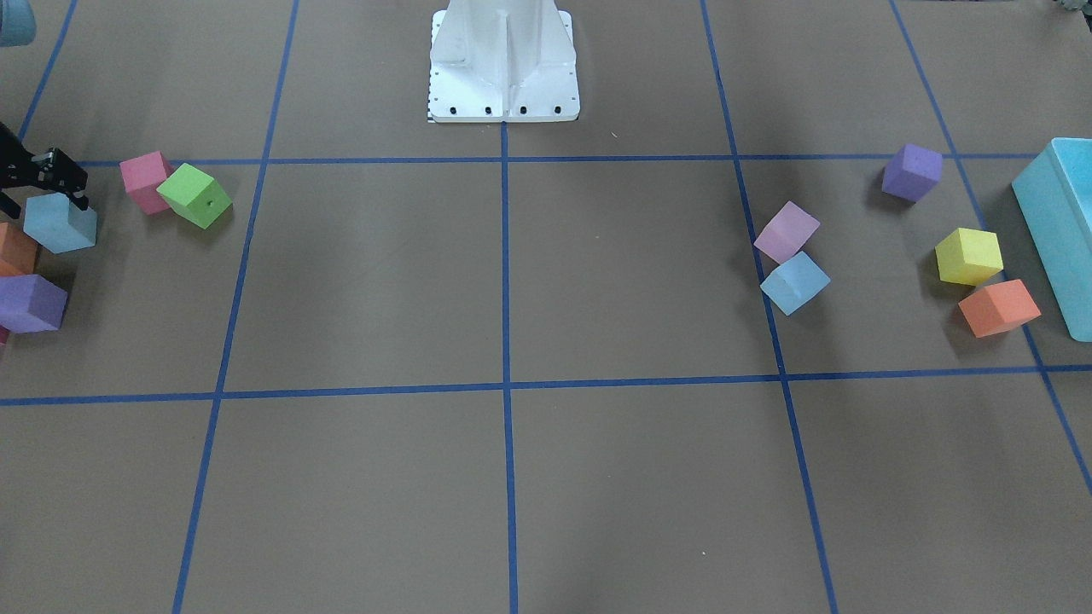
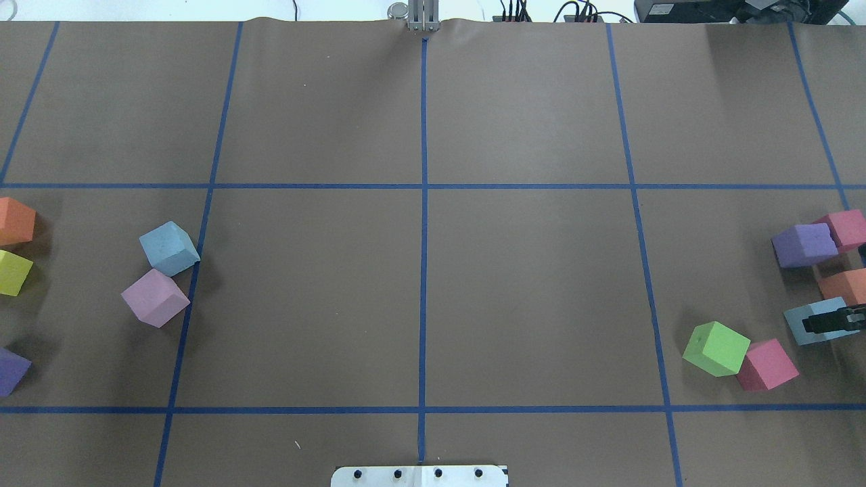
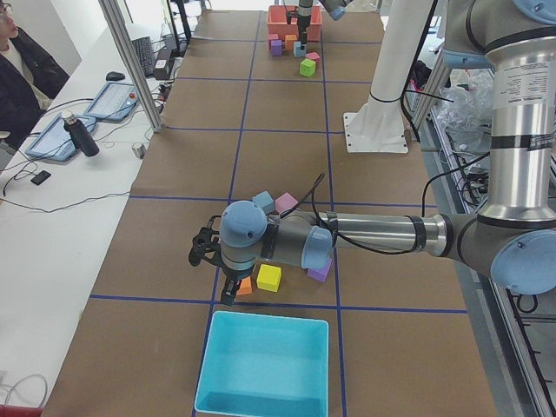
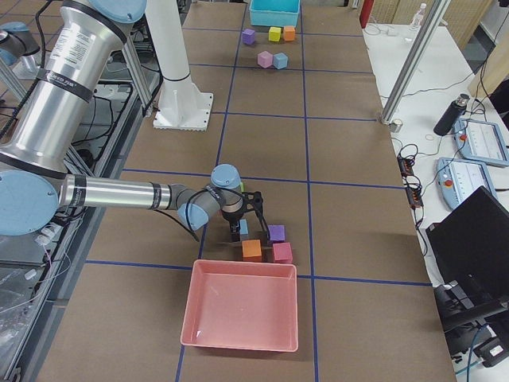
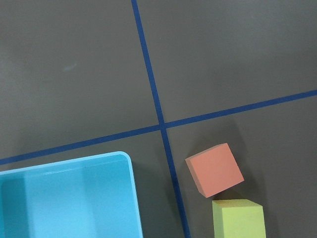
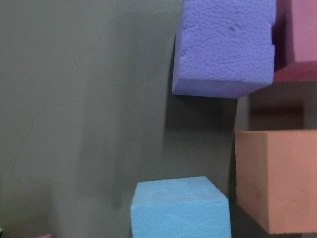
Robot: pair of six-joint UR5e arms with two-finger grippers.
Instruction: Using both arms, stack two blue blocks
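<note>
One light blue block (image 1: 795,283) lies on the table touching a lilac cube (image 1: 787,232); it also shows in the overhead view (image 2: 169,248). The other blue block (image 1: 60,223) lies among coloured cubes at the table's other end, and shows in the overhead view (image 2: 802,333) and the right wrist view (image 6: 181,208). My right gripper (image 1: 44,205) is just over this block, fingers spread about a block's width apart, and reaches in from the overhead view's right edge (image 2: 822,319). My left gripper (image 3: 228,294) hangs beside an orange cube (image 5: 214,169). It is open.
A large teal box (image 1: 1062,230) stands at the left arm's end with yellow (image 1: 968,256), orange (image 1: 998,307) and purple (image 1: 911,172) cubes. Green (image 1: 194,196), pink (image 1: 143,181), purple (image 1: 30,303) and orange (image 1: 15,247) cubes crowd the right gripper. A pink tray (image 4: 191,318) lies beyond.
</note>
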